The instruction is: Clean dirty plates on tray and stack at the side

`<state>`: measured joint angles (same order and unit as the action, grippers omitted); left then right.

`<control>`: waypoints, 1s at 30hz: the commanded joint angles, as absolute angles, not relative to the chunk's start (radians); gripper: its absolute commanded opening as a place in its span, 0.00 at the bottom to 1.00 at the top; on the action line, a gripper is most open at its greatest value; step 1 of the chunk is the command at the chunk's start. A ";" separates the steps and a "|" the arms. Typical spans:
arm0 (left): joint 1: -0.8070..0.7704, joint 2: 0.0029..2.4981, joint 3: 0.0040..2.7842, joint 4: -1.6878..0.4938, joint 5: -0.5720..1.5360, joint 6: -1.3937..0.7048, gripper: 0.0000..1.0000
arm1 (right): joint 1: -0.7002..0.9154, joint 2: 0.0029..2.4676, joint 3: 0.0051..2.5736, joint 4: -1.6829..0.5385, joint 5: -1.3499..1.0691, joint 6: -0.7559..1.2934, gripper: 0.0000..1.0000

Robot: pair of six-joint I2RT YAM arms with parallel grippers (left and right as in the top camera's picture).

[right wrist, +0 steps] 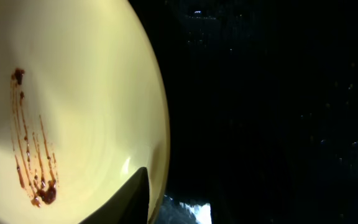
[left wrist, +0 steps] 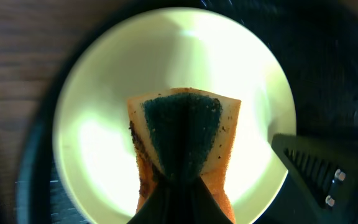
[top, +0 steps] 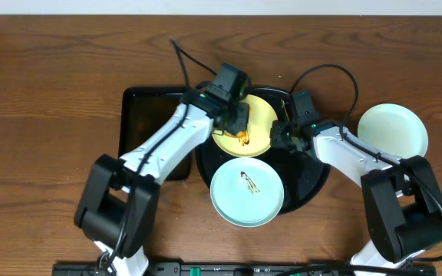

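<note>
The pale yellow plate lies at the back of the round black tray, with a brown sauce smear on it. My left gripper is shut on an orange sponge with a dark green pad and holds it on or just above the yellow plate. My right gripper is closing on the yellow plate's right rim. A mint-white plate with a smear lies at the tray's front. Another mint-white plate lies on the wood table at the right, with no smear showing.
A smaller rectangular black tray lies left of the round tray, partly under my left arm. Cables run over the table behind the tray. My right gripper's finger shows at the plate's edge in the left wrist view.
</note>
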<state>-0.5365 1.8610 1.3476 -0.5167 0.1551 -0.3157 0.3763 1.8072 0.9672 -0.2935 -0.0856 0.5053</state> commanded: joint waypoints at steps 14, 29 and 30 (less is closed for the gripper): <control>-0.624 1.950 1.341 -0.442 0.202 -0.375 0.09 | 0.381 1.831 0.968 -0.300 -0.080 0.520 0.04; -0.624 1.967 1.341 -0.431 0.315 -0.546 0.09 | 0.381 1.831 0.968 -0.307 -0.080 0.520 0.01; -0.624 1.970 1.341 -0.432 0.329 -0.545 0.09 | 0.381 1.831 0.968 -0.307 -0.080 0.520 0.01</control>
<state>-0.6239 1.9480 1.3476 -0.4355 0.2756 -0.5102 0.3763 1.8130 0.9695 -0.2913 -0.0925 0.5205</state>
